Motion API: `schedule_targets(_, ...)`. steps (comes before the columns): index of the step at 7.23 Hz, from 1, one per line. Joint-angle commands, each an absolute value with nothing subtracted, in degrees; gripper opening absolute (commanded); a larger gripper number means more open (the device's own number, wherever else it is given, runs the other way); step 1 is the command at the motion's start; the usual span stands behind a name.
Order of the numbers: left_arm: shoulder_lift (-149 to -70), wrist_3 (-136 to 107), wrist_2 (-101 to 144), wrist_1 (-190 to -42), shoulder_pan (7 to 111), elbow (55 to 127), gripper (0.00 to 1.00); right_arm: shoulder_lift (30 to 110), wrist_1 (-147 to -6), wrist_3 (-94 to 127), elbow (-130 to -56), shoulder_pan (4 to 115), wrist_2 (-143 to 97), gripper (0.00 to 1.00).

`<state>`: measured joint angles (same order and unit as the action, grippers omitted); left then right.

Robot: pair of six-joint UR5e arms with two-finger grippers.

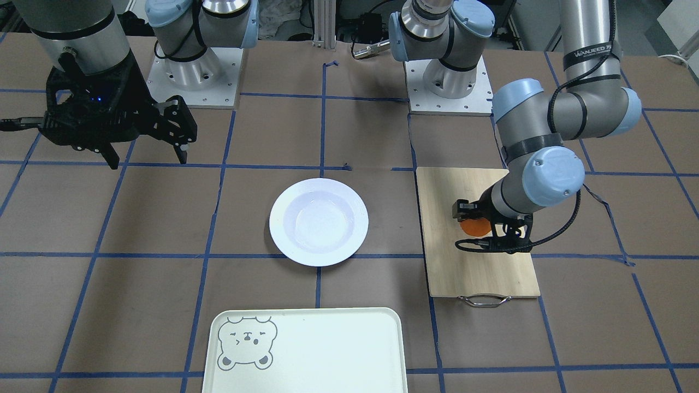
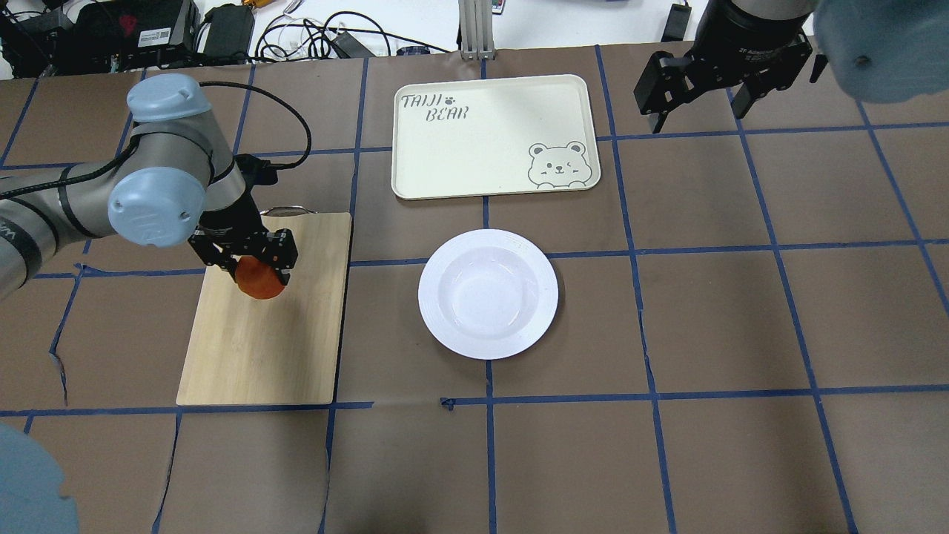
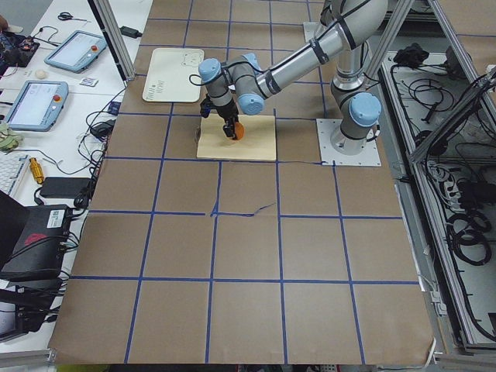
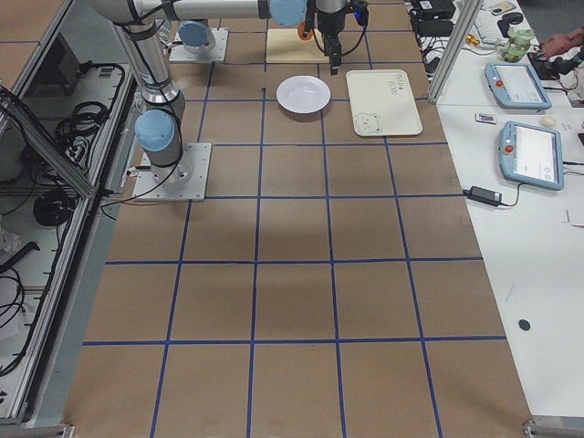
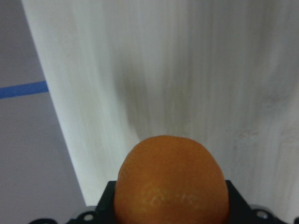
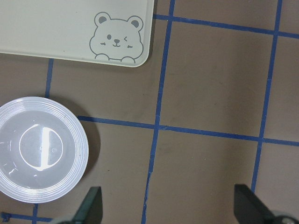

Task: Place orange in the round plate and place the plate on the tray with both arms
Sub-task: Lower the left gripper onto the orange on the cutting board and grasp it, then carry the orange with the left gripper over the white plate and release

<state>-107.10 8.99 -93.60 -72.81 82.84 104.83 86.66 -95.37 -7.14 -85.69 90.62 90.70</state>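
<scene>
My left gripper (image 2: 256, 273) is shut on the orange (image 2: 261, 283), a small bright fruit held over the far half of the bamboo board (image 2: 259, 348). In the left wrist view the orange (image 5: 172, 179) fills the space between the jaws, with the board (image 5: 210, 70) beneath it. The white round plate (image 2: 488, 294) lies empty at the table's middle, to the right of the board. Beyond it sits the cream tray (image 2: 482, 141) with a bear face. Off at the far right, my right gripper (image 2: 698, 111) hangs open high above the table, holding nothing.
The bamboo board (image 1: 475, 273) has a metal handle (image 1: 484, 301) on its far end, toward the tray's side of the table. Blue tape lines grid the brown table cover. Both arm bases (image 1: 196, 76) stand at the robot's edge. Tablets and cables lie on side benches.
</scene>
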Motion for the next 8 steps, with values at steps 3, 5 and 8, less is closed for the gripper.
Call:
schedule_targets(3,-108.9,-21.4,-83.1,-70.6,98.6,102.1,0.12,86.7,-95.4,-7.1,-85.7,90.6,90.7,1.00)
schedule_targets(5,-111.0,-29.1,-80.2,-67.1,103.9,101.9,0.12,86.7,-95.4,-7.1,-85.7,90.6,90.7,1.00)
schedule_targets(8,-113.8,-34.9,-78.2,-60.7,109.0,101.9,0.12,86.7,-95.3,-7.1,-85.8,90.6,90.7,1.00)
